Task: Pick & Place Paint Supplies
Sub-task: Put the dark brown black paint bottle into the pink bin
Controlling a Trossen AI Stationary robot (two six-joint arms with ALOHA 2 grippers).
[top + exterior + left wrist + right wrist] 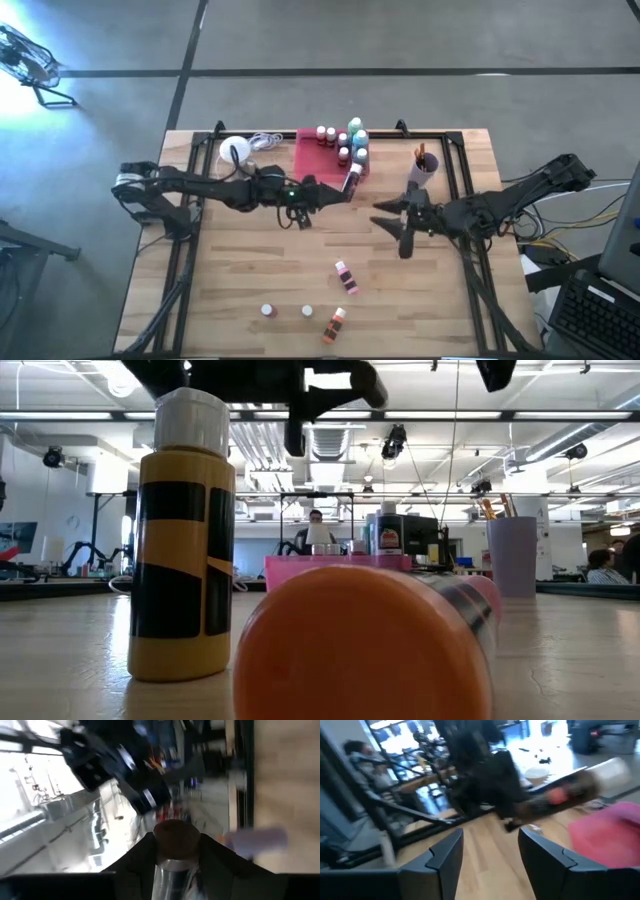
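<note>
Between the left tool's (pixel 350 183) fingers — a bottle (pixel 353 180) — beside the pink tray (pixel 310 158).

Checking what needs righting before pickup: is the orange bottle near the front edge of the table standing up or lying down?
Lying down. The orange bottle lies on its side in the high view, and the low view shows its round base end-on.

Bottles (pixel 341 140) in tray (pixel 310 160); cup (pixel 422 170) apparently right.
</note>
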